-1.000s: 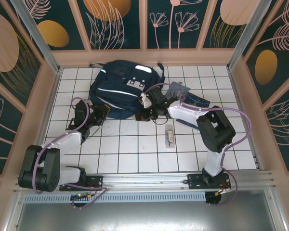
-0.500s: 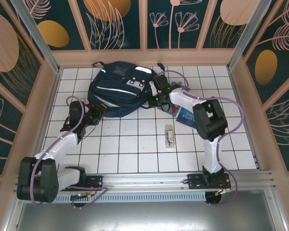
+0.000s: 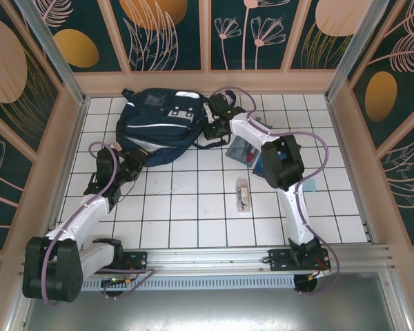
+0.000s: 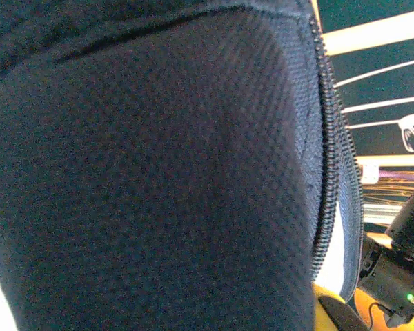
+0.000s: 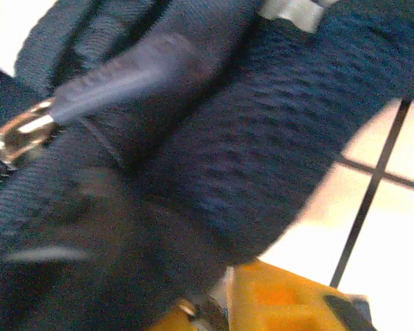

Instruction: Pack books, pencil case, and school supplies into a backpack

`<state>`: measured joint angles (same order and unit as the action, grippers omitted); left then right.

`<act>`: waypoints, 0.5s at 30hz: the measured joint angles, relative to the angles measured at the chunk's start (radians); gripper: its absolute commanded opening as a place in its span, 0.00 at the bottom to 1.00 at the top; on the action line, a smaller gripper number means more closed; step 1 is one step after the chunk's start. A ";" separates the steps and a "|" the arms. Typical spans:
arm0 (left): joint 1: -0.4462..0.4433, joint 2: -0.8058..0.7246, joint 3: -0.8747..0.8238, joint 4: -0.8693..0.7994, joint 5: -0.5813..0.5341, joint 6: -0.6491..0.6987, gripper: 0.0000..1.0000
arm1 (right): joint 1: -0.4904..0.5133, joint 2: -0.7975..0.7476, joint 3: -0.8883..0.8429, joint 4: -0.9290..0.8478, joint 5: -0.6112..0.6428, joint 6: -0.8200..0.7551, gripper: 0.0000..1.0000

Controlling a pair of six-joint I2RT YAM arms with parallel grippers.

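Observation:
The navy backpack (image 3: 162, 124) lies at the back of the tiled table, left of centre. My left gripper (image 3: 134, 157) is at its near-left edge, and dark mesh fabric (image 4: 159, 172) covers the jaws beside one yellow finger (image 4: 331, 310). My right gripper (image 3: 211, 128) is at the bag's right side, shut on a padded strap (image 5: 262, 138) above an orange finger (image 5: 290, 296). The grey pencil case (image 3: 242, 147) with its pens lies right of the bag. The dark blue book (image 3: 257, 165) is partly hidden under the right arm. The clear supplies packet (image 3: 242, 194) rests mid-table.
Wooden walls with painted panels (image 3: 207, 79) fence the table on three sides. A zipper pull (image 5: 21, 131) and the bag's zipper track (image 4: 328, 172) run close to the jaws. A small light blue piece (image 3: 307, 186) lies at the right.
The backpack has slid left and towards the back wall with both grippers on it. The right gripper moved back-left, uncovering the pencil case. The left gripper shifted slightly left.

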<state>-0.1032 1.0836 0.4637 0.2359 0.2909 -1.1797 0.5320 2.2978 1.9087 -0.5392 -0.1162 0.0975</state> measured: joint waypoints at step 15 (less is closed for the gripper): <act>-0.205 0.031 -0.113 0.164 -0.235 -0.175 0.74 | -0.137 -0.657 -0.725 0.199 -0.168 0.278 0.71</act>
<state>-0.3084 1.1141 0.3504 0.4000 0.0559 -1.3544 0.3954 1.6409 1.1835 -0.3401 -0.2840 0.3759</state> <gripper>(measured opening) 0.433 0.698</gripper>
